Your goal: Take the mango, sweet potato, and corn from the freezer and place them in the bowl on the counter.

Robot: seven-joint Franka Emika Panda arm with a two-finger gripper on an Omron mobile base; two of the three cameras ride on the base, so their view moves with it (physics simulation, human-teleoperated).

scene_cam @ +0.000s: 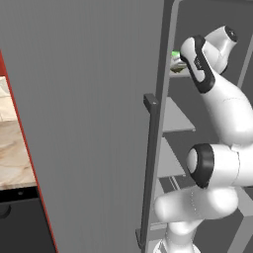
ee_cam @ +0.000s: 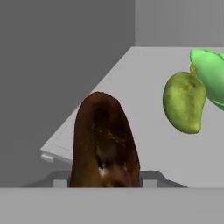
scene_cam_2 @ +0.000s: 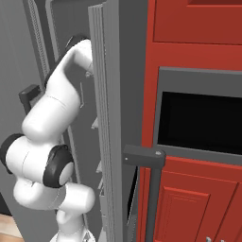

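The sweet potato (ee_cam: 105, 144), a dark brown lump, stands upright at the bottom middle of the hand view, right where my fingertips rise, and covers them. My gripper is shut on it, just in front of the shelf's near edge. The mango (ee_cam: 184, 102), olive green, lies on the grey freezer shelf (ee_cam: 140, 83) to the right. The bright green corn (ee_cam: 212, 76) lies beside it at the frame's edge; a green patch of corn (scene_cam: 175, 54) also shows on the upper shelf in the left base view, where my arm reaches into the freezer (scene_cam: 178, 118). The bowl is out of view.
The open freezer door (scene_cam: 89, 123) with its vertical bar handle (scene_cam: 150, 163) stands close on the arm's left. A strip of the marbled counter (scene_cam: 12, 153) shows past the door. Red cabinets (scene_cam_2: 198, 198) and a black appliance front (scene_cam_2: 198, 123) are on the right.
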